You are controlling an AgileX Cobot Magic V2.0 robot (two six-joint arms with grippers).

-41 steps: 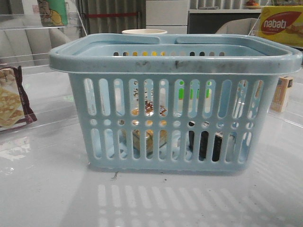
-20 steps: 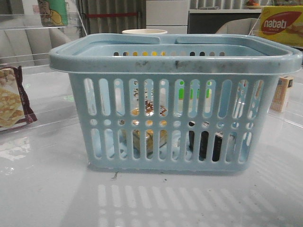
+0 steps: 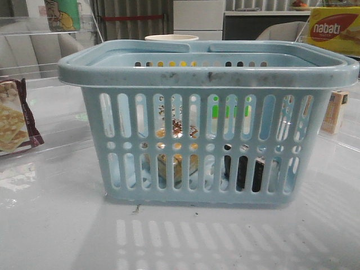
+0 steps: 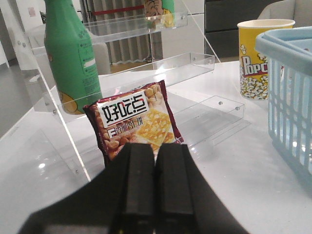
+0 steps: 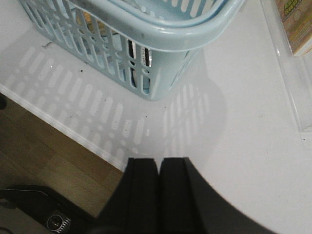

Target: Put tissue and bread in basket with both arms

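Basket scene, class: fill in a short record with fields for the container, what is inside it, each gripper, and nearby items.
container: large pale blue plastic slotted basket, upright on the white table
inside, left: clear bag of golden-brown bread, seen through the slots
inside, right: small upright black tissue packet
left gripper: shut, empty, facing a maroon-edged cracker bag
right gripper: shut, empty, above the table edge
behind basket: yellow popcorn cup
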